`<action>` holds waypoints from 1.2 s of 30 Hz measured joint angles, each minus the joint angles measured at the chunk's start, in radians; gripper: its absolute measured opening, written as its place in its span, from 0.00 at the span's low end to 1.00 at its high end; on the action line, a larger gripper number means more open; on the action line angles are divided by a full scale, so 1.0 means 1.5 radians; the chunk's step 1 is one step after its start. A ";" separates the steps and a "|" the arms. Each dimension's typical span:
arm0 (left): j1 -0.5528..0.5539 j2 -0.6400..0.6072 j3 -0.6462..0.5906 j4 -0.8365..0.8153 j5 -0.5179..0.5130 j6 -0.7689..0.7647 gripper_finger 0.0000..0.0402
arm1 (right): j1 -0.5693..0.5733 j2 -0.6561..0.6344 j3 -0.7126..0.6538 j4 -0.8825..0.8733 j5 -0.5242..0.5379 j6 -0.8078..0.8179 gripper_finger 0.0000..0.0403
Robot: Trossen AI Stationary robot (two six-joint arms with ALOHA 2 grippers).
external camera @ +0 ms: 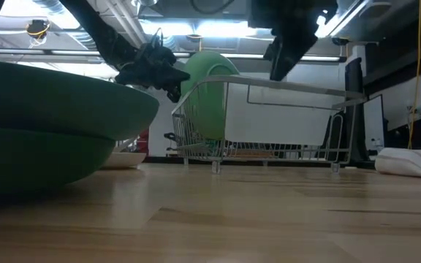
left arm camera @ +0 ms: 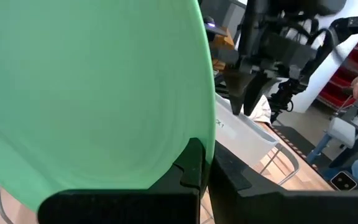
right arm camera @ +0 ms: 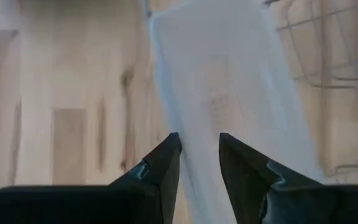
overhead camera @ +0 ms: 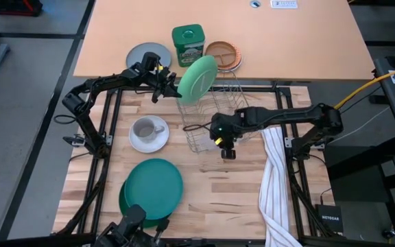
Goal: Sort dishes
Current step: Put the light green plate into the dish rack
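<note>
A light green plate stands on edge over the far left end of the wire dish rack, with my left gripper shut on it. In the low view the plate reaches down behind the rack's wires. My right gripper hangs open and pointing down at the rack's near side, above its white panel, with nothing between its fingers. A grey mug sits on a white saucer. A teal plate lies on a dark green one. My left gripper pinches the light green plate's rim between its two fingers, one on each face. The fingers come nearly level from the table's left side. The plate stands on edge, tilted. Whether its lower edge rests in the rack, I cannot tell.
On the far table stand a flat grey plate, a green tin and a brown, orange-rimmed plate. A striped white towel lies along the right side. Bare wood shows between the rack and the near edge.
</note>
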 joint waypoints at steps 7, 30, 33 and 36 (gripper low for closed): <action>0.000 0.000 0.000 0.001 0.002 0.001 0.00 | -0.001 0.034 -0.002 -0.087 -0.034 -0.010 0.29; -0.008 0.001 0.000 0.000 0.001 -0.007 0.00 | 0.000 0.032 -0.001 -0.342 0.009 -0.061 0.29; -0.008 0.000 0.000 0.004 -0.036 -0.024 0.00 | 0.000 0.032 -0.001 -0.341 0.008 -0.060 0.29; -0.010 -0.001 0.001 0.007 -0.081 -0.055 0.01 | 0.000 0.032 -0.001 -0.341 0.003 -0.060 0.29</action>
